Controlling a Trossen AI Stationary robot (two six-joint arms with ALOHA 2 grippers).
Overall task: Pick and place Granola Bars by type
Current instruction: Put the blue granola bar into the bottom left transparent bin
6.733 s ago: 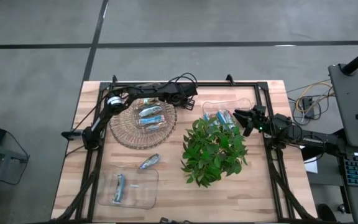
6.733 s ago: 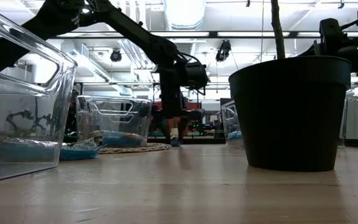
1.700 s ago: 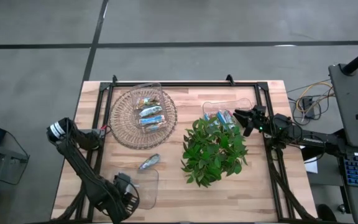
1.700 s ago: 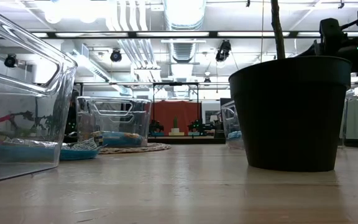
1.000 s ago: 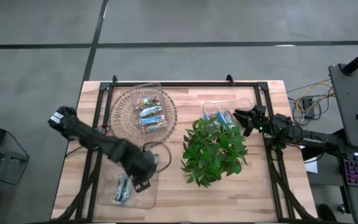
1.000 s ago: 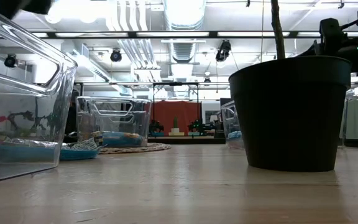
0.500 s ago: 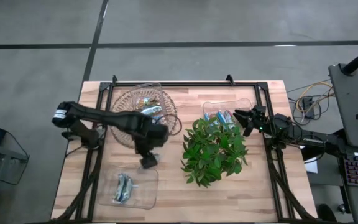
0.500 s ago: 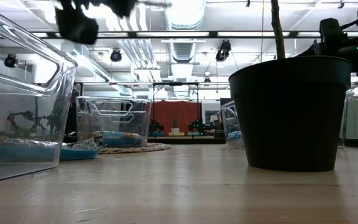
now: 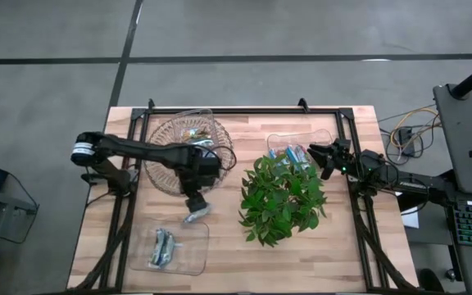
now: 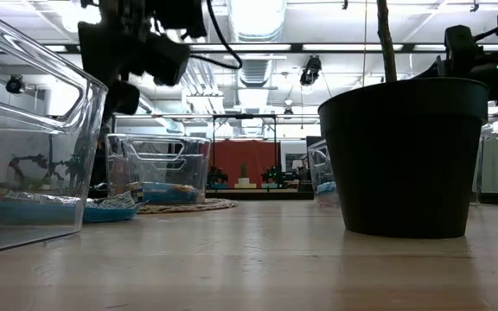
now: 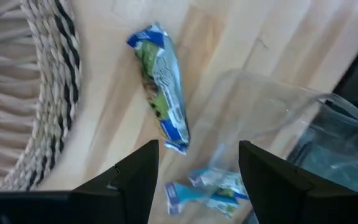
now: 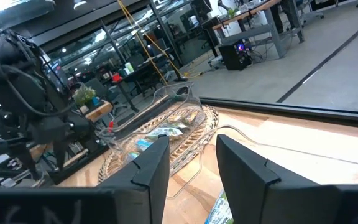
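One silvery-blue granola bar point(image 9: 197, 214) point(image 11: 163, 93) lies loose on the wood between the wicker basket point(image 9: 161, 168) and the near-left clear tray point(image 9: 188, 254). My left gripper point(image 9: 193, 199) point(image 11: 197, 190) hovers open just above it, touching nothing. Two more bars point(image 9: 162, 244) point(image 11: 207, 186) lie in that tray. My right gripper point(image 9: 314, 153) point(image 12: 191, 180) waits open at the far-right clear tray point(image 9: 301, 138), where blue bars point(image 9: 295, 154) lie. A clear tub point(image 9: 191, 124) with bars sits on the basket's far part.
A leafy plant point(image 9: 281, 197) in a black pot point(image 10: 400, 155) stands right of centre, between the two grippers. My left arm point(image 9: 150, 152) stretches across the basket. Black frame rails point(image 9: 129, 205) run along the table's sides. Bare wood lies near the plant.
My left gripper has swung from above the near-left tray toward the table's far edge and a little right. It now hangs over the loose bar, with the arm lying across the basket. The right arm has kept still, and the near-left tray now holds two bars instead of one.
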